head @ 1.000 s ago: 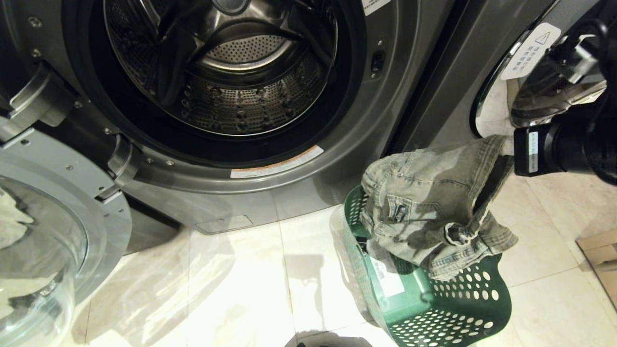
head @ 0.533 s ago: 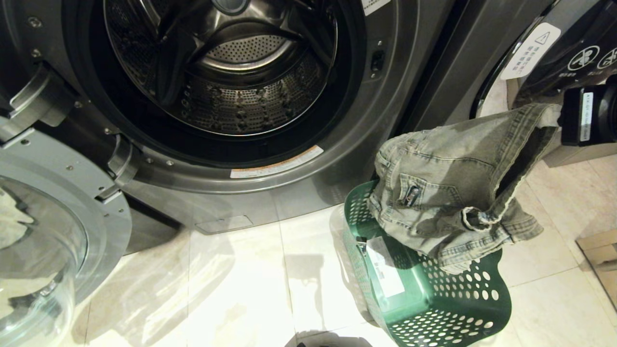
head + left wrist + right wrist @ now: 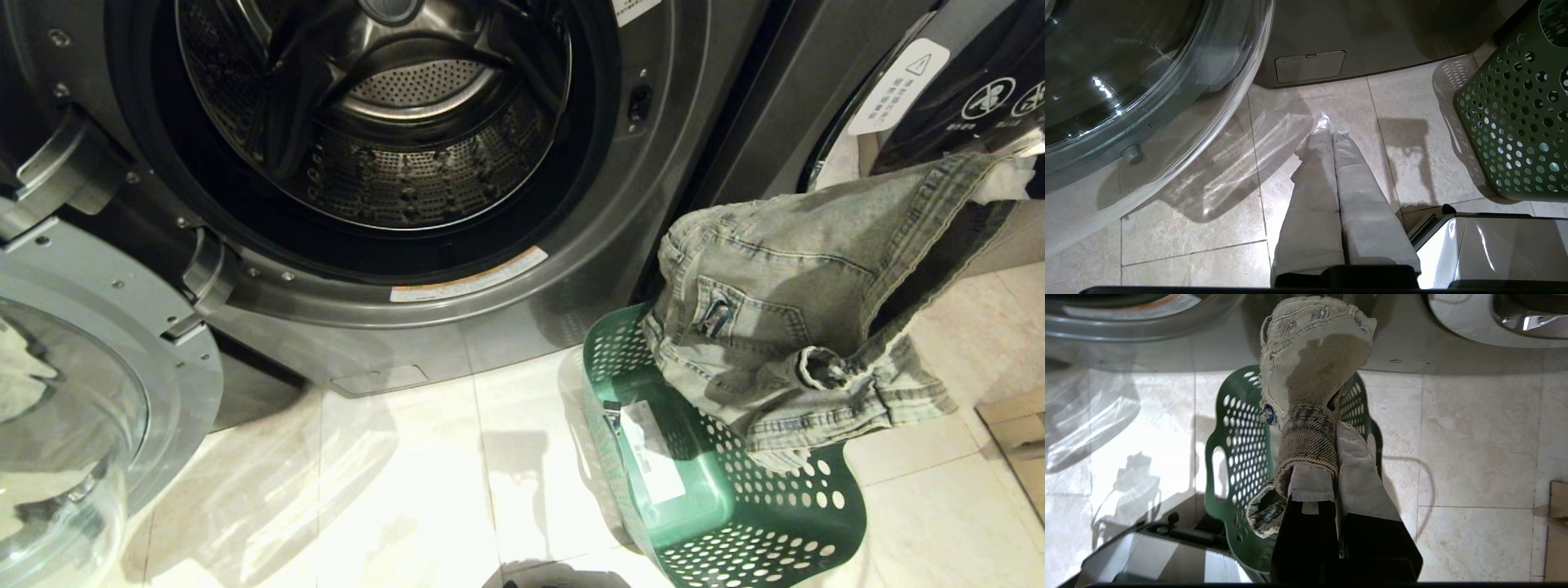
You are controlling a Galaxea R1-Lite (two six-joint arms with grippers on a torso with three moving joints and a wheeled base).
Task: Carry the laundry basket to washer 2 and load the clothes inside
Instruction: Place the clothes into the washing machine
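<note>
Item: clothes [image 3: 784, 318], clamped in our right gripper [image 3: 1336, 457], hanging above the basket [image 3: 735, 523]; washer [image 3: 384, 122] drum gapes beyond it. Left gripper [image 3: 1331, 134] pressed together, empty, farther off.

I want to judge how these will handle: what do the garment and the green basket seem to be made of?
The clothes: likely washed denim, matte, with visible stitched seams and frayed hems. The laundry basket: apparently moulded plastic, slightly glossy, its walls punched with round holes.
</note>
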